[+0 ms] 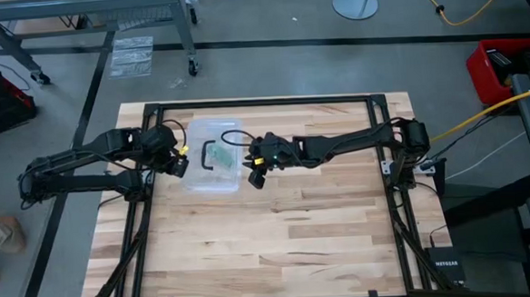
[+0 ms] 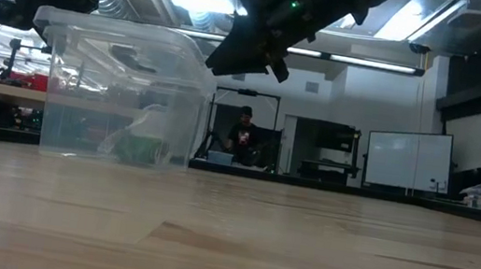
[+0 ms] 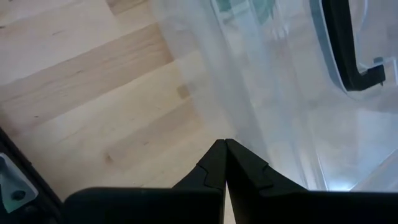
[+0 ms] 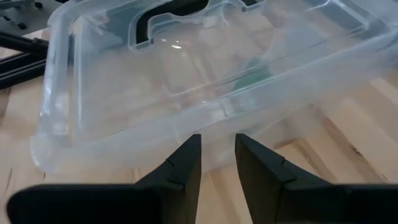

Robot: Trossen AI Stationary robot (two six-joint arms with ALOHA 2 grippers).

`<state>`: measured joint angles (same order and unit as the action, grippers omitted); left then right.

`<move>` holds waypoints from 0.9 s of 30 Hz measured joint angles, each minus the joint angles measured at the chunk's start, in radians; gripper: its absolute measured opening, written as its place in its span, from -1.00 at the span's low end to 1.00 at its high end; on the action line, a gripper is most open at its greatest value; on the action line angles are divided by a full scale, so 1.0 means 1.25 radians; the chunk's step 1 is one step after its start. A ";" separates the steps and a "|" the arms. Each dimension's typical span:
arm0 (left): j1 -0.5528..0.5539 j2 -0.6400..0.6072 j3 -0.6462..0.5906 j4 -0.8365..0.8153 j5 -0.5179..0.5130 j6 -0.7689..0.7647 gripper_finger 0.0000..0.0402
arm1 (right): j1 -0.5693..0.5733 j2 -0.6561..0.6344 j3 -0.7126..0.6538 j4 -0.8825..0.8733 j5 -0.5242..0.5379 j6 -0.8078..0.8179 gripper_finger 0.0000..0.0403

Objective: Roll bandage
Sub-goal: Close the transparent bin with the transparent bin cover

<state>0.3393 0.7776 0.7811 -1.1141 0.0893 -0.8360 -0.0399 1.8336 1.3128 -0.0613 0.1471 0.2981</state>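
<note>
Bandage point(image 1: 218, 155) sits soft inside the lidded box point(image 1: 196, 175); I'd pinch its end. Left gripper point(image 3: 225, 163) closed and empty, right gripper point(image 4: 217, 163) half-open and empty.

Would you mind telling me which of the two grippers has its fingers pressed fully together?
The left gripper, beside the clear lidded box, is shut tight; the right gripper on the box's other side shows a gap.

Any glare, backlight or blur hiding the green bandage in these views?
High view: evenly lit, bandage visible through the clear box. Low view: bright ceiling lights leave both arms as silhouettes; the bandage is a hazy green patch. Right wrist view: glare on the lid washes it out.
</note>
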 joint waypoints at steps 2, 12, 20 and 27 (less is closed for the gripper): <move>0.000 0.000 0.000 0.000 -0.006 0.000 -1.00 | 0.000 0.000 0.000 -0.002 0.000 0.000 -0.49; 0.000 -0.055 0.000 -0.022 -0.098 -0.017 -1.00 | 0.000 0.000 0.000 -0.040 0.000 0.000 -0.49; -0.001 -0.176 0.000 -0.044 -0.098 -0.063 -1.00 | -0.005 0.000 0.000 -0.058 0.043 -0.016 -0.49; -0.070 -0.238 0.000 -0.048 -0.032 -0.163 -1.00 | -0.045 0.000 0.000 -0.064 0.035 -0.016 -0.49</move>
<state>0.2512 0.4801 0.7811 -1.1740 0.0487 -1.0399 -0.0964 1.8336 1.3128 -0.1408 0.1913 0.2779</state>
